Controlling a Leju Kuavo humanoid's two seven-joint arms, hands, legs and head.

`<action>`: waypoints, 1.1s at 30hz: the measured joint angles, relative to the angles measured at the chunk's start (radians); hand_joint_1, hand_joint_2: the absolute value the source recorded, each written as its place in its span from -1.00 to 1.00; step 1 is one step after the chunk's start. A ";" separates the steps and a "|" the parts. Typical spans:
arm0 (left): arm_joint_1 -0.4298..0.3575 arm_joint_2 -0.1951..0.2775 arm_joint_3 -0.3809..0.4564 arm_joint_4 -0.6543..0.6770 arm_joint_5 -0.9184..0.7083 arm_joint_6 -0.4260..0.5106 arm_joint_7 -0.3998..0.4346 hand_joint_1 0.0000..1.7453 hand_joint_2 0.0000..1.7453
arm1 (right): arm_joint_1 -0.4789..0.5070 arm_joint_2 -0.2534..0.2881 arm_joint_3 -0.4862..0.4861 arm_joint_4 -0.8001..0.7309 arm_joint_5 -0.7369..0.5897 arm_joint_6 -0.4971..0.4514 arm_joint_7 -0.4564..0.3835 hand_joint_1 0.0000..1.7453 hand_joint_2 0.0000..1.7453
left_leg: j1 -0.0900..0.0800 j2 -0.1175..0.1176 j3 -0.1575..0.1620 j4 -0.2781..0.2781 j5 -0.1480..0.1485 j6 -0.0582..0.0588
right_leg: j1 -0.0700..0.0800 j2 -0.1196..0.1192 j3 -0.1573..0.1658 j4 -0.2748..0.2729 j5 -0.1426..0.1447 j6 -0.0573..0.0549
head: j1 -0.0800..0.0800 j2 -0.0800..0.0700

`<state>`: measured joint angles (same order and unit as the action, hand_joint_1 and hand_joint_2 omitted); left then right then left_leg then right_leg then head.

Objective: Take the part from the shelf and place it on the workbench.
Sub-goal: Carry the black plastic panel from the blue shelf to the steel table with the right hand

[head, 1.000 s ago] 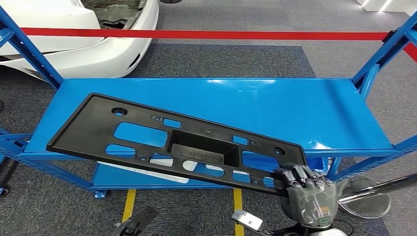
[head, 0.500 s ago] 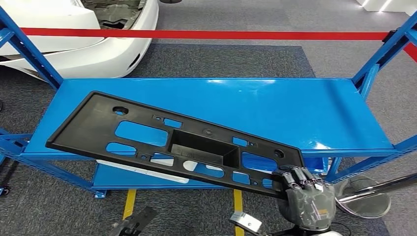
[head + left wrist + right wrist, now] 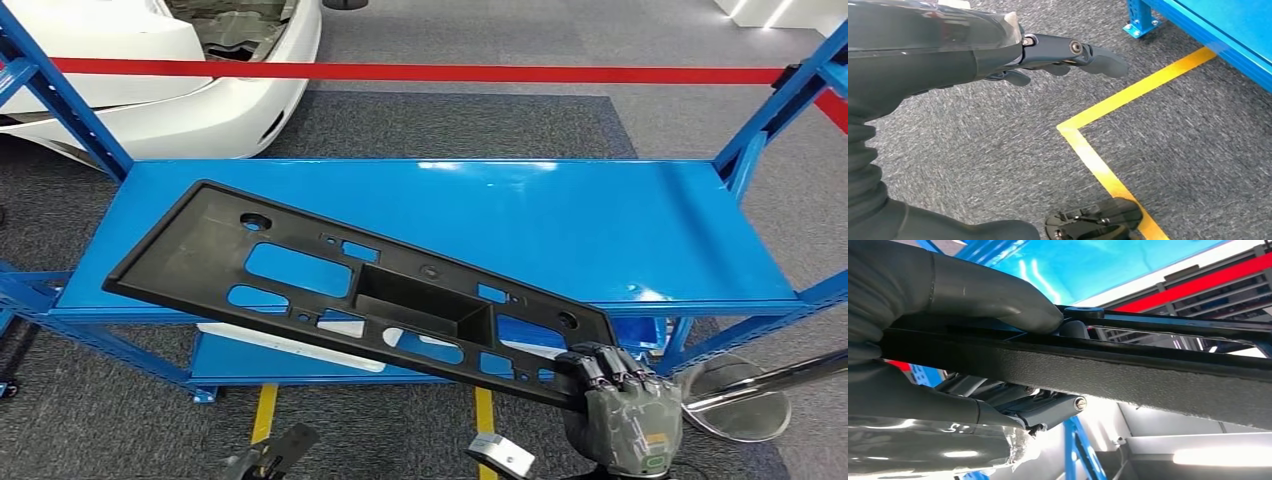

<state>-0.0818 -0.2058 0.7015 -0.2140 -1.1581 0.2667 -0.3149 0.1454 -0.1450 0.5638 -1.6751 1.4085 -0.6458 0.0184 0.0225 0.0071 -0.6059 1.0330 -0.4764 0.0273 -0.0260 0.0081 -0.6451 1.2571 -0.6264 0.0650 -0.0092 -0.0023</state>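
A long black plastic panel (image 3: 350,290) with several cut-outs and a deep recess in its middle slants across the blue shelf (image 3: 620,220), its far end over the shelf's left front edge. My right hand (image 3: 615,395) grips the panel's near right end in front of the shelf. In the right wrist view the thumb (image 3: 998,300) presses on one face of the panel's edge (image 3: 1128,375) and darker fingers (image 3: 1038,407) sit under it. My left hand (image 3: 1048,55) hangs low over the carpet, fingers extended and holding nothing.
The shelf's blue uprights (image 3: 770,110) rise at both sides, with a lower shelf level (image 3: 240,365) beneath. A white car (image 3: 180,80) and red barrier tape (image 3: 450,71) lie beyond. Yellow floor tape (image 3: 1108,170) marks the grey carpet. A shiny metal stand (image 3: 745,405) is at right.
The panel has shifted slightly toward the right and its far end sits a little higher over the shelf. My right hand has dropped slightly in the view, keeping its grip.
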 joint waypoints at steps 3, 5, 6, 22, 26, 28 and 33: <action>0.000 0.000 0.000 0.000 -0.001 0.001 0.002 -1.00 1.00 | -0.001 0.000 0.000 0.000 -0.005 -0.002 0.000 1.00 1.00 | 0.002 -0.001 -0.003 0.000 0.007 -0.014 | 0.000 -0.001 0.120 -0.209 0.079 -0.005 | 0.000 0.000; 0.002 0.000 0.000 0.000 -0.002 0.002 0.003 -1.00 1.00 | 0.001 0.001 0.000 0.000 -0.007 -0.005 0.001 1.00 1.00 | 0.002 -0.002 -0.005 -0.003 0.016 -0.030 | 0.005 0.004 0.142 -0.260 0.088 -0.016 | -0.001 0.000; 0.003 0.000 0.000 0.000 -0.003 0.003 0.003 -1.00 1.00 | 0.002 0.001 0.000 0.000 -0.008 -0.006 0.001 1.00 1.00 | 0.002 -0.002 -0.006 -0.005 0.021 -0.038 | 0.008 0.006 0.138 -0.260 0.093 -0.023 | -0.002 0.000; 0.001 0.000 0.000 0.000 -0.016 0.000 0.003 -1.00 1.00 | 0.001 0.005 -0.001 0.000 -0.023 -0.010 0.003 1.00 1.00 | -0.008 -0.005 0.119 -0.028 -0.081 -0.025 | 0.021 -0.005 0.022 -0.234 0.186 -0.039 | -0.002 0.000; -0.003 0.000 0.000 0.000 -0.020 -0.002 0.004 -1.00 1.00 | 0.004 0.005 0.000 0.000 -0.024 -0.010 0.003 1.00 1.00 | -0.005 0.003 0.087 -0.031 -0.045 0.003 | 0.016 -0.004 -0.015 -0.127 0.072 -0.018 | 0.001 0.000; -0.003 0.000 0.000 0.000 -0.021 -0.003 0.004 -1.00 1.00 | 0.005 0.005 0.000 0.001 -0.026 -0.010 0.003 1.00 1.00 | -0.009 0.005 0.063 -0.028 -0.028 0.007 | 0.015 -0.004 -0.043 -0.003 -0.003 -0.013 | 0.002 0.000; -0.003 0.000 0.000 0.000 -0.021 -0.003 0.005 -1.00 1.00 | 0.003 0.005 0.000 0.002 -0.032 -0.010 0.002 1.00 1.00 | -0.021 0.005 0.012 -0.022 0.010 0.006 | 0.022 -0.004 0.118 -0.151 0.068 -0.034 | 0.001 0.000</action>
<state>-0.0850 -0.2055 0.7015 -0.2136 -1.1791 0.2632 -0.3101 0.1483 -0.1400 0.5641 -1.6731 1.3767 -0.6562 0.0206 0.0011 0.0123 -0.5943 1.0111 -0.4660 0.0336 -0.0045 0.0041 -0.5273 1.1058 -0.5585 0.0313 -0.0078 -0.0023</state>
